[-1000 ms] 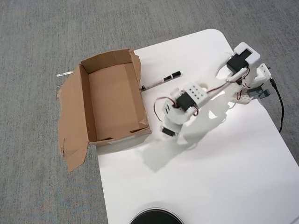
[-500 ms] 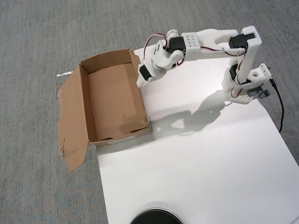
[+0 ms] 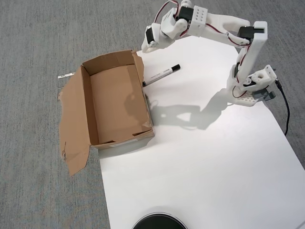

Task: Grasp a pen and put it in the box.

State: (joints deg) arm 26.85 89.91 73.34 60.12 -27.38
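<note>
A white pen with a black cap lies on the white sheet, slanted, its tip next to the right wall of the open cardboard box. The box is empty inside. My gripper hangs above the sheet's far edge, just beyond the pen and by the box's far right corner, pointing down and to the left. Its jaws look closed together with nothing between them. It is apart from the pen.
The box's flap sticks out above the grey carpet at its left. The arm's base stands at the sheet's right edge with a black cable beside it. A round black object shows at the bottom edge.
</note>
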